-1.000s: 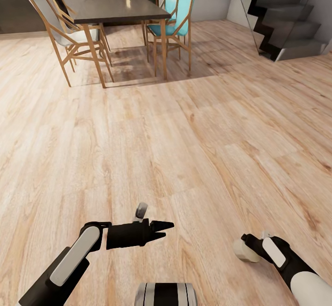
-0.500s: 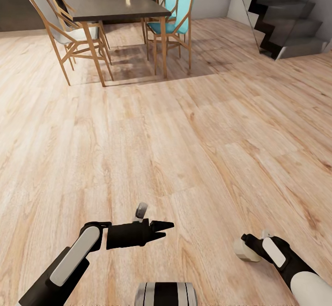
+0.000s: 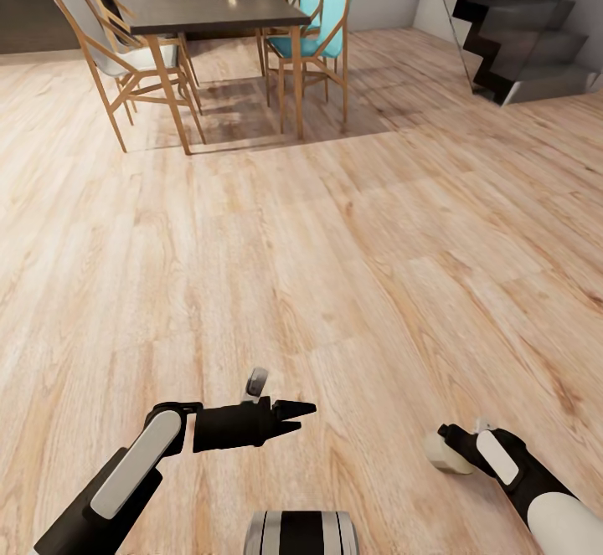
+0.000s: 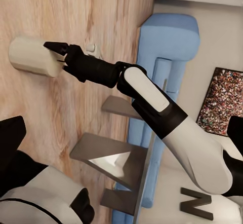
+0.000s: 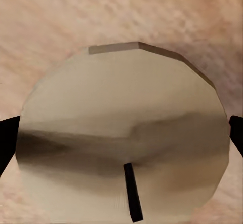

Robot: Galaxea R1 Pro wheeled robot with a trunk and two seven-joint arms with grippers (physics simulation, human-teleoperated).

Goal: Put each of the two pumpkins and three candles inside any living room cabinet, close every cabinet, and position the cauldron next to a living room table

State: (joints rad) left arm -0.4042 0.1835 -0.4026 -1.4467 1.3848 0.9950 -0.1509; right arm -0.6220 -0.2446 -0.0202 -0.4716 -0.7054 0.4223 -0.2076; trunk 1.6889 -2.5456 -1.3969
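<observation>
My right gripper (image 3: 445, 446) is shut on a stubby beige candle (image 3: 439, 453), held low over the wood floor at the lower right of the head view. The left wrist view has the same candle (image 4: 31, 57) at the tips of the right gripper (image 4: 54, 57). Up close, the candle's (image 5: 121, 133) faceted round end spans the gap between the two dark fingertips (image 5: 7, 140). My left gripper (image 3: 306, 417) points right, low in the middle, and is open and empty; its fingers (image 4: 11, 138) stand wide apart. The pumpkins and the cabinet are out of view.
A dark dining table (image 3: 219, 9) stands far ahead, with pale wooden chairs (image 3: 109, 48) on its left and teal chairs (image 3: 322, 23) on its right. Dark stairs (image 3: 519, 28) rise at the far right. Bare wood floor (image 3: 301, 245) lies between. A pale blue seat (image 4: 164, 57) is off to my right.
The whole picture has shifted slightly, with the table and stairs a little higher, so the camera has moved. Both arms and the held candle keep their pose.
</observation>
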